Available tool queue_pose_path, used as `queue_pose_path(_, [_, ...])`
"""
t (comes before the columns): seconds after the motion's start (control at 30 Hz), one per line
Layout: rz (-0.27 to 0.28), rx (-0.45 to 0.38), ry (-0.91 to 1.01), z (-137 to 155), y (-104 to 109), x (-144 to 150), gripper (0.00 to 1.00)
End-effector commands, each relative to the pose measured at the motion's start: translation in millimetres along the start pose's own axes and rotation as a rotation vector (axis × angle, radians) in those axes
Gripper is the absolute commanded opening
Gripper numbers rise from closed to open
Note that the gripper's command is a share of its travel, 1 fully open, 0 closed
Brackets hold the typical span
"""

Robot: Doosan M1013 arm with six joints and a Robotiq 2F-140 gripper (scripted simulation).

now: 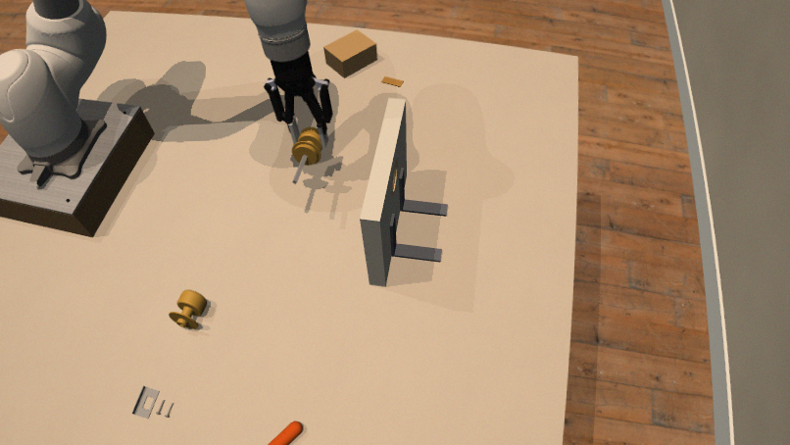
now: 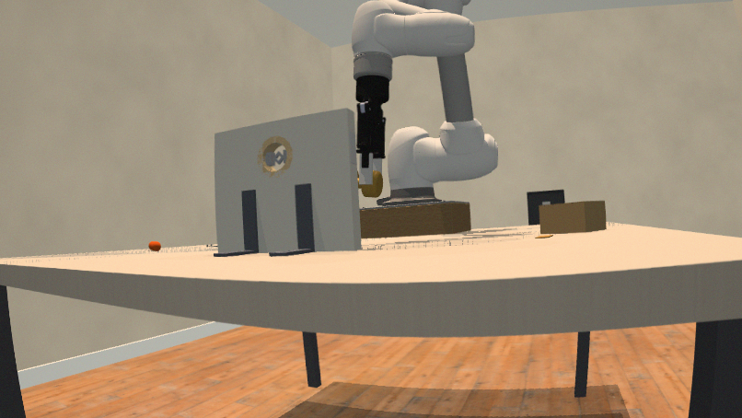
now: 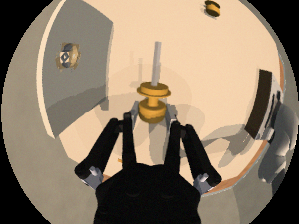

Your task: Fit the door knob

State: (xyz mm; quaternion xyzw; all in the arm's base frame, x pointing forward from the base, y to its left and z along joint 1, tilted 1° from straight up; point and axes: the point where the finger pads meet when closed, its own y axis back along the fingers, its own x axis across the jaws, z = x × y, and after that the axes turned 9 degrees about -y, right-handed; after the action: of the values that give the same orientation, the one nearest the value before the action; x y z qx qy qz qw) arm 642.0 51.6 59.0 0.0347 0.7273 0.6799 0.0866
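My gripper (image 1: 307, 134) (image 2: 369, 173) (image 3: 151, 108) is shut on the brass door knob (image 1: 307, 146) (image 2: 372, 184) (image 3: 153, 96) and holds it above the table. Its grey square spindle (image 1: 299, 170) (image 3: 156, 63) sticks out along the panel's length, not toward it. The upright wooden door panel (image 1: 381, 166) (image 2: 317, 171) (image 3: 82, 25) stands on two dark feet, to the right of the knob in the top view. The latch's brass ring with its socket (image 2: 275, 155) (image 3: 68, 55) sits high on the panel; only its thin edge (image 1: 395, 180) shows in the top view.
A second brass knob (image 1: 189, 308) (image 3: 212, 7) lies on the table near the front left. A cardboard box (image 1: 350, 52) (image 2: 571, 216) stands behind the panel's end. A strike plate with screws (image 1: 145, 401) and an orange handle (image 1: 287, 432) (image 2: 154, 245) lie at the front. The robot base (image 1: 72, 166) is at the left.
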Motion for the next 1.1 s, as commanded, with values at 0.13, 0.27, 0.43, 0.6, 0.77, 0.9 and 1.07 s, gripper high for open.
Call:
queue_pose_path(0.13, [0.006, -0.014, 0.047, -19.2, 6.8, -8.6, 0.42])
queue_pose_path(0.27, [0.01, -0.017, 0.1, -19.8, 6.9, -8.8, 0.42])
queue_pose_path(0.43, [0.018, -0.029, 0.257, -21.5, 7.4, -9.5, 0.42])
queue_pose_path(0.6, [0.024, -0.044, 0.421, -30.2, 10.5, -13.4, 0.42])
queue_pose_path(0.77, [0.024, -0.044, 0.422, -42.5, 14.7, -18.8, 0.42])
queue_pose_path(0.9, [0.025, -0.045, 0.439, -42.7, 14.8, -18.9, 0.42])
queue_pose_path(1.07, [0.035, -0.058, 0.613, -44.5, 15.3, -19.7, 0.42])
